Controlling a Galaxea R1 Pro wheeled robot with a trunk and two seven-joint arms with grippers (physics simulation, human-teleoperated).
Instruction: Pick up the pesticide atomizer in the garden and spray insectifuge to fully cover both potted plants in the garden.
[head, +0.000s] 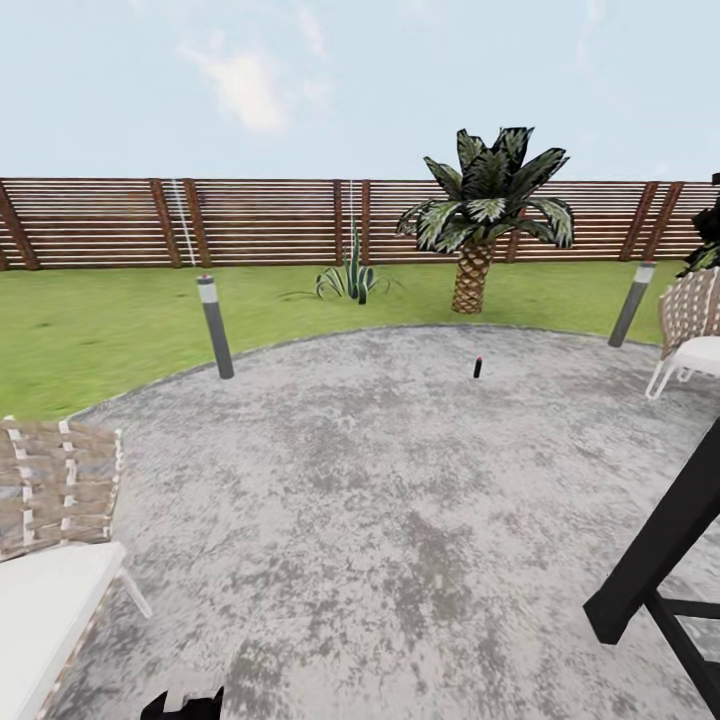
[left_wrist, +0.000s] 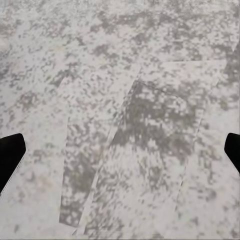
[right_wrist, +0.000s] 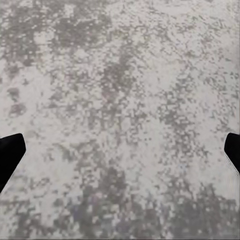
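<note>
Round grey paved patio, small dark bottle upright (far side), woven chairs at edges

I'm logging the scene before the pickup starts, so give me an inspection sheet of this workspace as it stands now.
Surface: round grey paved patio, mottled, edged by lawn.
Job's things: a small dark bottle, possibly the atomizer, stands upright on the patio's far side; one low potted plant on the lawn by the fence.
Clutter: woven chairs at left and right; a black frame at right.
Grippers: left gripper and right gripper open, empty, over paving.
Cables: nothing seen.
Surroundings: slatted wood fence, palm tree, two bollard lamps.
</note>
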